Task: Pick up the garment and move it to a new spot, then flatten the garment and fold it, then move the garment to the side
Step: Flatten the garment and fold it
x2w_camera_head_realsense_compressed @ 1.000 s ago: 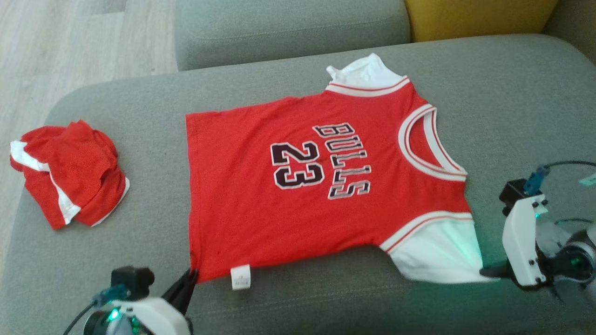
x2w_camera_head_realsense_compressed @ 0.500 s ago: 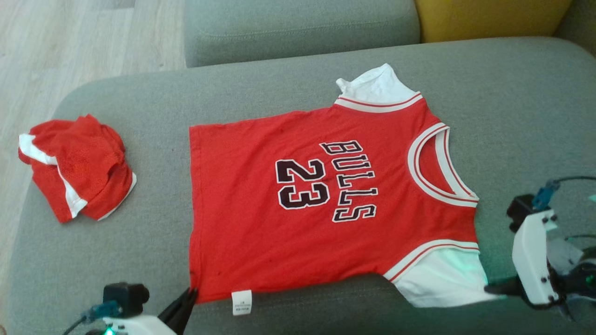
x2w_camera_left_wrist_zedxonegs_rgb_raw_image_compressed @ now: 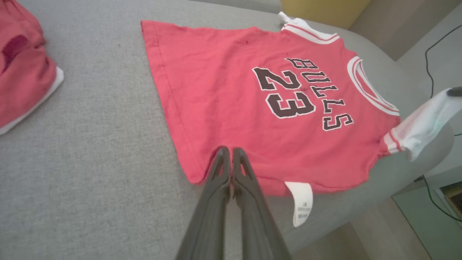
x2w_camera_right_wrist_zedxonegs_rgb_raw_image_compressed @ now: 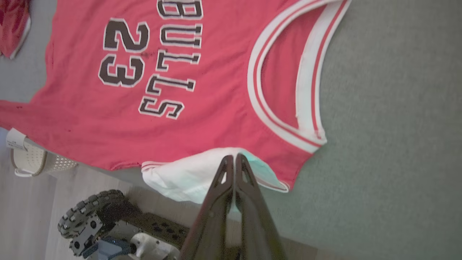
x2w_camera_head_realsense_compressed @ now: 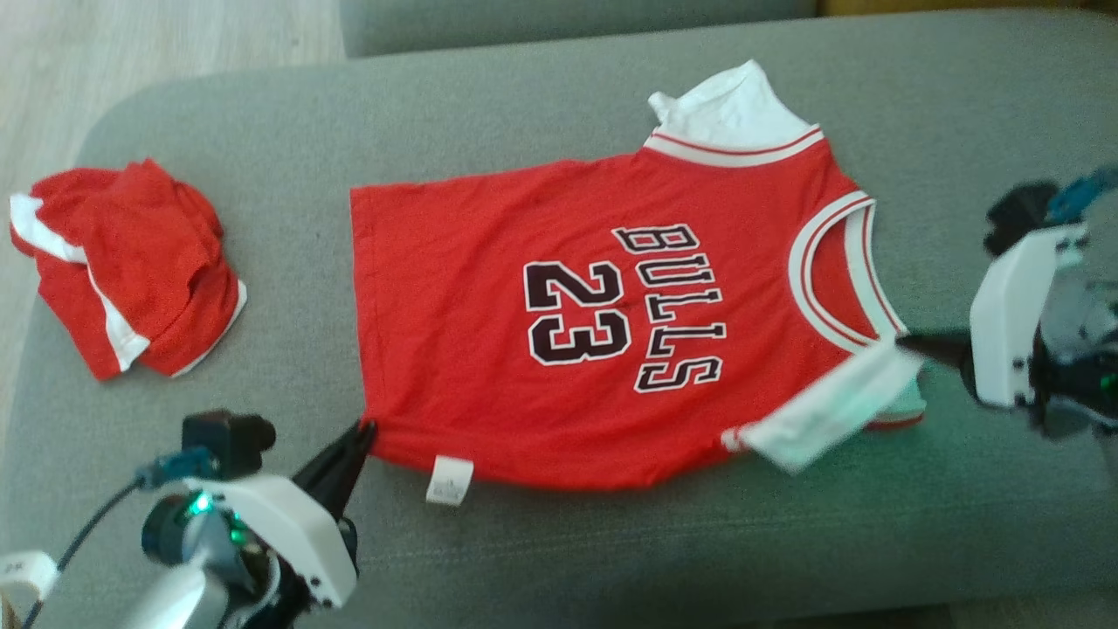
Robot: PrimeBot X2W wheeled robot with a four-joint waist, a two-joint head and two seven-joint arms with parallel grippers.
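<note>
The garment (x2w_camera_head_realsense_compressed: 576,323) is a red "BULLS 23" jersey with white sleeves, spread on a grey cushion (x2w_camera_head_realsense_compressed: 559,542). My left gripper (x2w_camera_head_realsense_compressed: 365,430) is shut on its near hem corner, beside the white label (x2w_camera_head_realsense_compressed: 449,480); the left wrist view shows the closed fingertips (x2w_camera_left_wrist_zedxonegs_rgb_raw_image_compressed: 228,150) on the red garment (x2w_camera_left_wrist_zedxonegs_rgb_raw_image_compressed: 252,97). My right gripper (x2w_camera_head_realsense_compressed: 904,342) is shut on the near white sleeve (x2w_camera_head_realsense_compressed: 830,411), which hangs raised and folded in toward the neckline. In the right wrist view the right gripper (x2w_camera_right_wrist_zedxonegs_rgb_raw_image_compressed: 232,157) pinches that sleeve (x2w_camera_right_wrist_zedxonegs_rgb_raw_image_compressed: 187,177) off the garment (x2w_camera_right_wrist_zedxonegs_rgb_raw_image_compressed: 162,90).
A crumpled pair of red and white shorts (x2w_camera_head_realsense_compressed: 122,262) lies at the cushion's left end. Wooden floor (x2w_camera_head_realsense_compressed: 175,35) runs beyond the far left corner. Below the cushion's near edge are the wheeled base (x2w_camera_right_wrist_zedxonegs_rgb_raw_image_compressed: 104,216) and a white basket (x2w_camera_right_wrist_zedxonegs_rgb_raw_image_compressed: 32,162).
The head camera has shifted. My right gripper has lifted the near white sleeve up and inward. My left gripper has moved the near hem corner only a little.
</note>
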